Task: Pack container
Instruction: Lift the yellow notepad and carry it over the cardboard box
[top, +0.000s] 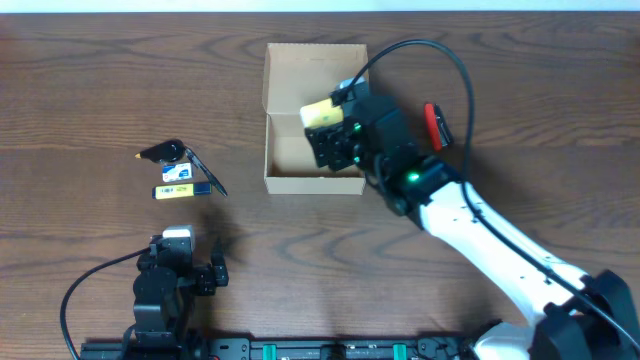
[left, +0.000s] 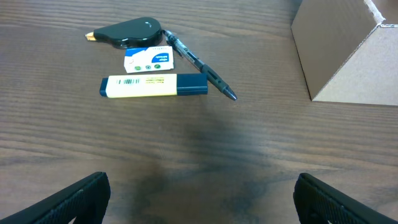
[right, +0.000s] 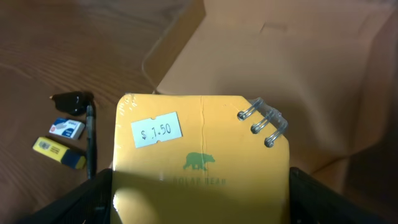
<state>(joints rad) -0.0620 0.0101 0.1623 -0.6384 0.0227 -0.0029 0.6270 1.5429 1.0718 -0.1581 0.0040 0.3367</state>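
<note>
Right tool: clamps notepad over box, ready to drop.
Left tool: wide, empty, parked clear of box.
Highlighter, eraser, pen: left of box, awaiting packing.

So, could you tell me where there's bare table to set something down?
Bare table lies far left, above the pen cluster, and in the strip between pen and box. The corner past the red tool is free too. It's crowded over the box, where the right gripper holds the notepad.
</note>
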